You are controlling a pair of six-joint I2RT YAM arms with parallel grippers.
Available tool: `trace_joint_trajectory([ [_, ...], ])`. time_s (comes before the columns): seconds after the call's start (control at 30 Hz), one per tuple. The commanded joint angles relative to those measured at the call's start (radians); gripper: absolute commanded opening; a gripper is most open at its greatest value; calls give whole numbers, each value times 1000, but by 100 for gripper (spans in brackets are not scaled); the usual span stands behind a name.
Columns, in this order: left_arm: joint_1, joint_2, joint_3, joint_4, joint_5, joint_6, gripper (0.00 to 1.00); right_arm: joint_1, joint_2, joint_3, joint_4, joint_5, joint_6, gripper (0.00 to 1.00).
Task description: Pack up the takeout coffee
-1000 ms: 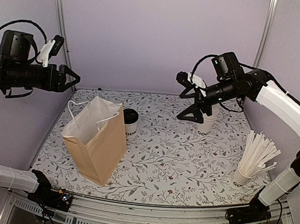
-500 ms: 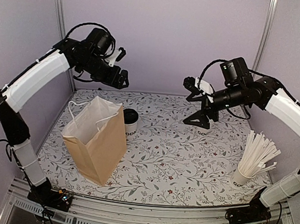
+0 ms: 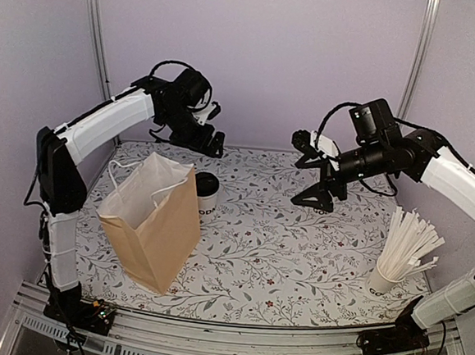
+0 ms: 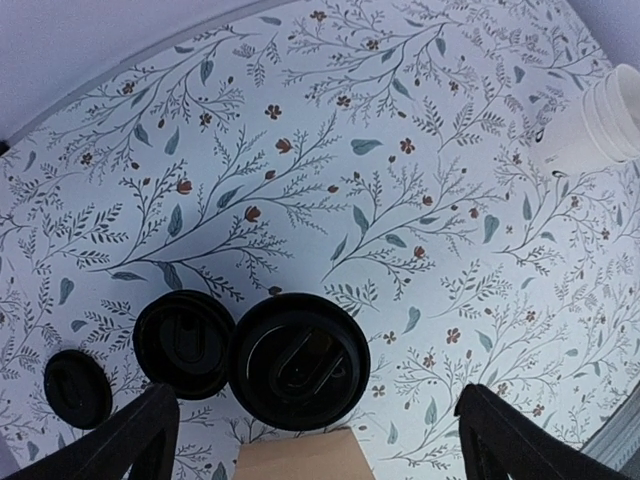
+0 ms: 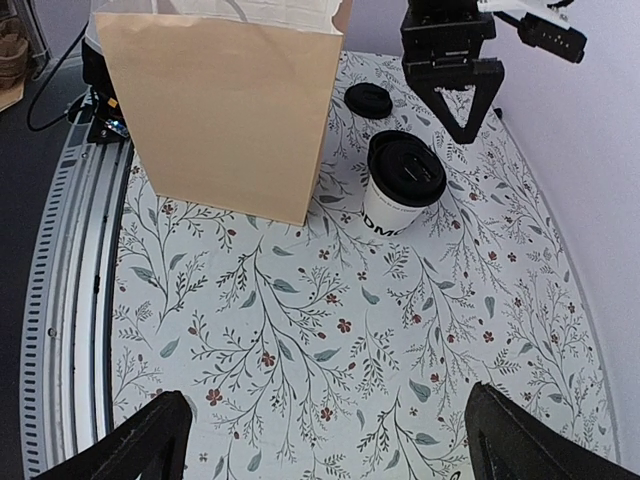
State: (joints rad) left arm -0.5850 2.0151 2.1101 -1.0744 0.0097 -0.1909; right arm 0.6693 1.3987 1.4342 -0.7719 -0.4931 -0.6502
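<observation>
Left gripper (image 3: 210, 140): fingers wide apart, empty, hanging over the coffee (image 3: 207, 190), which stands just beside the bag (image 3: 156, 220) at its 1 o'clock. Right gripper (image 3: 308, 173): also spread and empty, at the table's 2 o'clock. Loose lids (image 4: 185, 343) lie beside the coffee. A second ago the left arm was out at 9 o'clock.

Top external: high, rear, whole table (image 3: 280, 263) in frame. Left wrist: near-vertical, takeout coffee (image 4: 299, 360) lower centre. Right wrist: oblique, farther off; same cup upper centre, by paper bag (image 5: 225, 110).
</observation>
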Motion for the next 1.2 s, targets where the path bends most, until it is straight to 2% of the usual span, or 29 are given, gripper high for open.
trace_joint_trajectory([
  [0.0,10,59,16,-34,-7,2,99,1,-41,-21,23,-34,-4,99],
  [0.47,-9,134,-28,-40,-7,36,96,1,-47,-34,20,-36,-11,99],
  [0.67,-17,139,-53,-63,-80,42,93,1,-46,-32,19,-39,-12,99],
  [0.93,-18,164,-42,-50,-18,43,86,1,-50,-37,17,-35,-14,99],
  [1.17,-22,182,-44,-54,-17,48,85,1,-52,-40,20,-31,-15,99],
])
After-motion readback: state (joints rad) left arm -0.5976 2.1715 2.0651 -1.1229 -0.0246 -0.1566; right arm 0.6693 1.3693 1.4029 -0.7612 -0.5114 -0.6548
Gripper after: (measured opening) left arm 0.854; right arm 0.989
